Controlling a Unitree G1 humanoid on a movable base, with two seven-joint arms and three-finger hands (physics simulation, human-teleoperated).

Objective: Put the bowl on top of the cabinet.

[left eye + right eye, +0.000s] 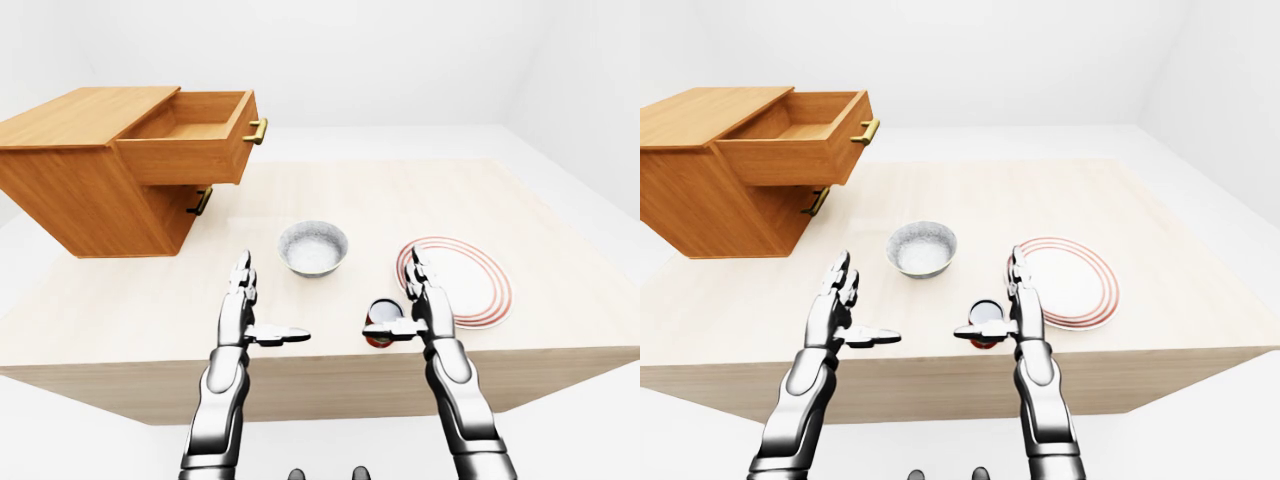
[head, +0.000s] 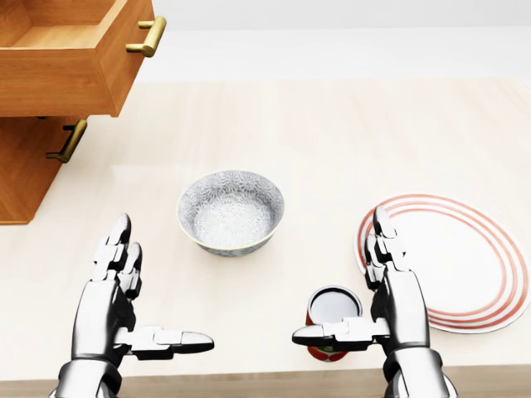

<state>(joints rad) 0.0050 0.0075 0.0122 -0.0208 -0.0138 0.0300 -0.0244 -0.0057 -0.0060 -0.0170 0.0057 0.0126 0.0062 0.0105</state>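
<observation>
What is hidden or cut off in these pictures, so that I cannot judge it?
Cabinet top: head view, cut off by the upper edge.
Red can side: head view, the right hand covers it.
Lower drawer: left-eye view, the open upper drawer overhangs it.

Head view: the cabinet [image 2: 50,83] runs off the top and left edges, its lower drawer [image 2: 29,170] half under the open upper one. The thumb of my right hand [image 2: 402,311] crosses the can [image 2: 332,305], covering most of its red side.
</observation>
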